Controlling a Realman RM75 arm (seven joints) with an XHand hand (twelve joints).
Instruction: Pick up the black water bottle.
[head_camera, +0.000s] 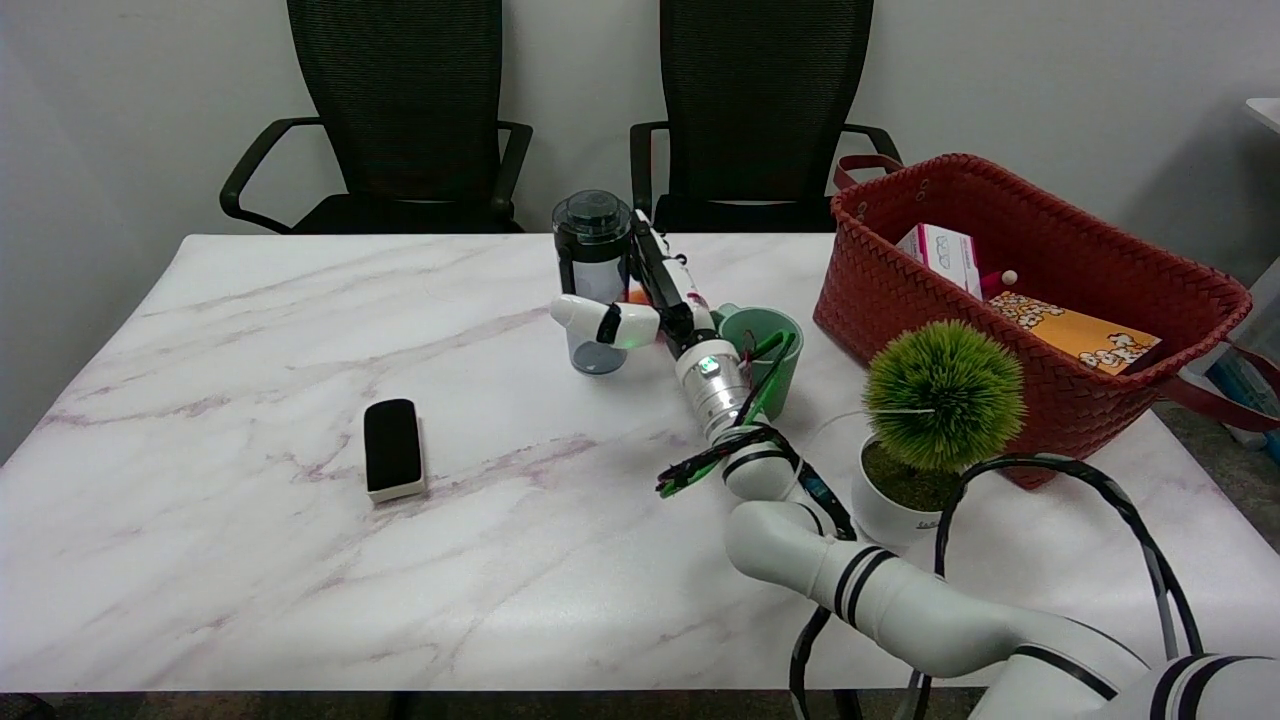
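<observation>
I have the right hand (640, 300) around the black water bottle (593, 280), which stands upright on the counter (250, 560) at the far middle. One finger lies across the near side of the bottle and the rest of the hand is at its right side, but the hand is open, not clamped on it. Just right of the hand is a green cup (775, 350). A black eraser (392, 449) lies well apart, to the near left.
</observation>
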